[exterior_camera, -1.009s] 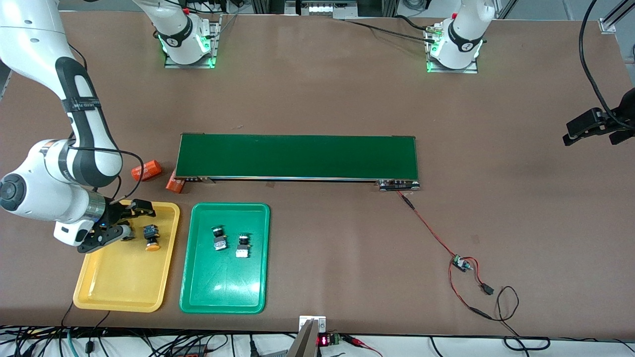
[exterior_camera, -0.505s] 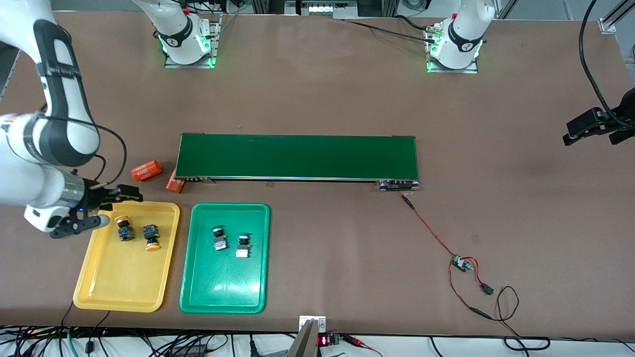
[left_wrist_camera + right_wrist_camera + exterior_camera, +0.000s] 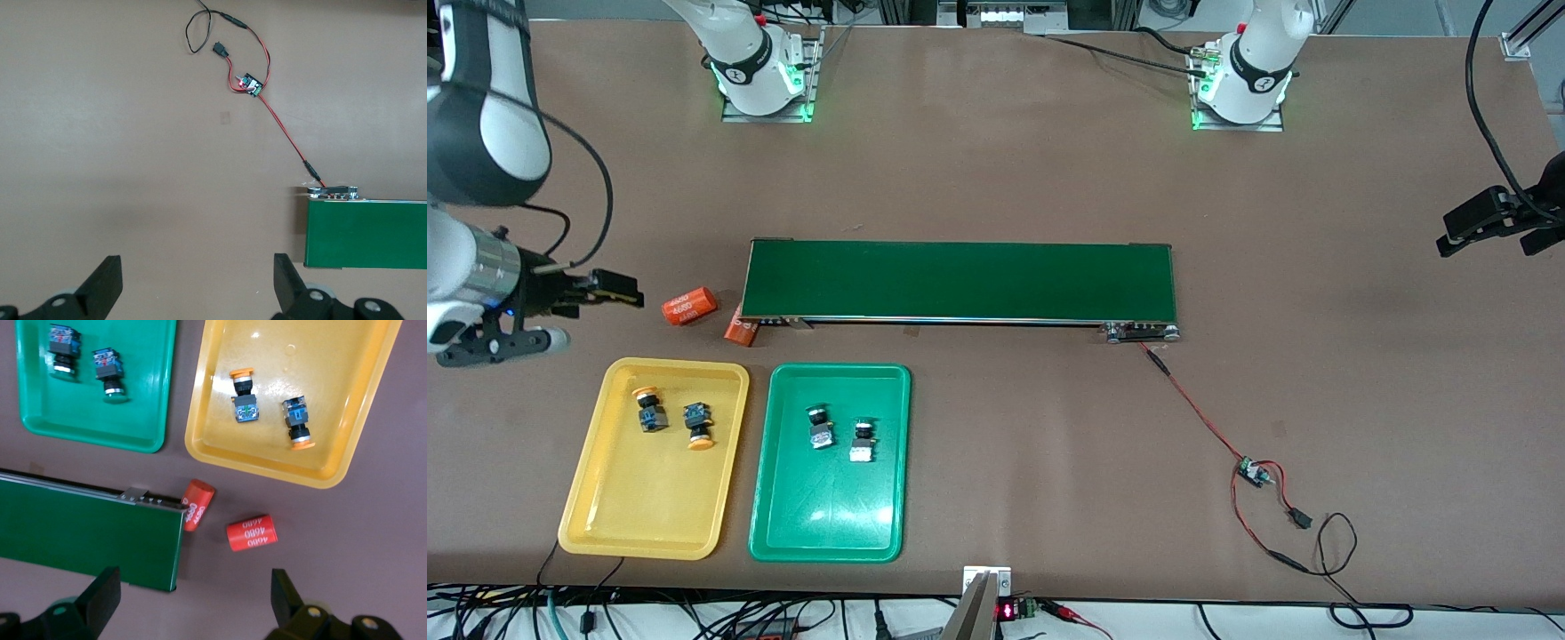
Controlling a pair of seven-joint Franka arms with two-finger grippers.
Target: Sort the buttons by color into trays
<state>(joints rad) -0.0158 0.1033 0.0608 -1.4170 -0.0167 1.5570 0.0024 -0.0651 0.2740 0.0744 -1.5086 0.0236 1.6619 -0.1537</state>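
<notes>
Fingers: both pairs spread wide, empty.
Right gripper [image 3: 543,313]: I hold it over bare table beside the yellow tray [image 3: 605,524].
Left gripper [image 3: 1498,229]: waiting at its table end.
Buttons: yellow pair [image 3: 649,409] in the yellow tray, green pair [image 3: 819,428] in the green tray [image 3: 827,542]; I judge sorting done.

I am looking down on my brown table [image 3: 996,178], which is filling nearly the whole front view. A long dark green conveyor belt [image 3: 960,281] is lying across its middle. A red wire [image 3: 1192,409] is trailing from the belt's end to a small circuit board [image 3: 1254,472]. Black cables [image 3: 649,613] are hanging along the table's edge nearest the camera.
</notes>
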